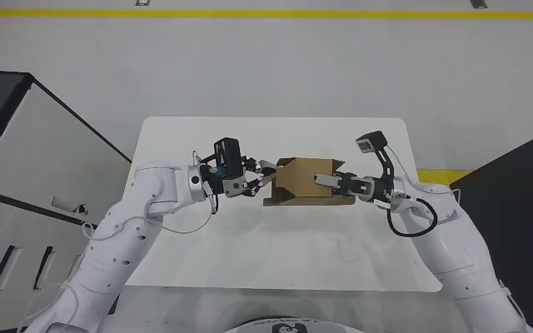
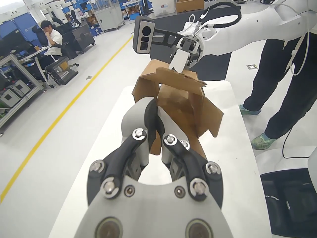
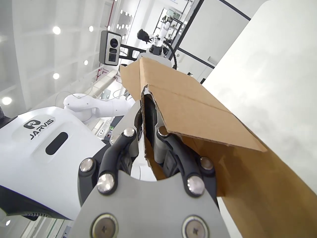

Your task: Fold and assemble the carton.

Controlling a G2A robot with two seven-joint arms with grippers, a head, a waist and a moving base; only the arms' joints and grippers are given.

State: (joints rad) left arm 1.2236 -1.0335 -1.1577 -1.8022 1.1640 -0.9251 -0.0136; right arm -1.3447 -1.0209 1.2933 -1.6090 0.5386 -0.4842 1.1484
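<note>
Top view: left pincer point(image 1: 268, 175) is shut on nothing at carton's left end and right pincer point(image 1: 321, 178) clamps opposite carton point(image 1: 301, 190) edge over table point(image 1: 208, 258).

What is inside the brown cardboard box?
Looking into the open end of the brown cardboard carton, I see bare cardboard walls and no object. Its folded flaps cover the far part, so anything deeper is hidden.

A white table point(image 1: 275, 258) sits mid-view from the top. A yellow floor line point(image 1: 250, 13) runs along 12 o'clock. A black-framed cabinet point(image 1: 33, 141) stands at 9 o'clock.
</note>
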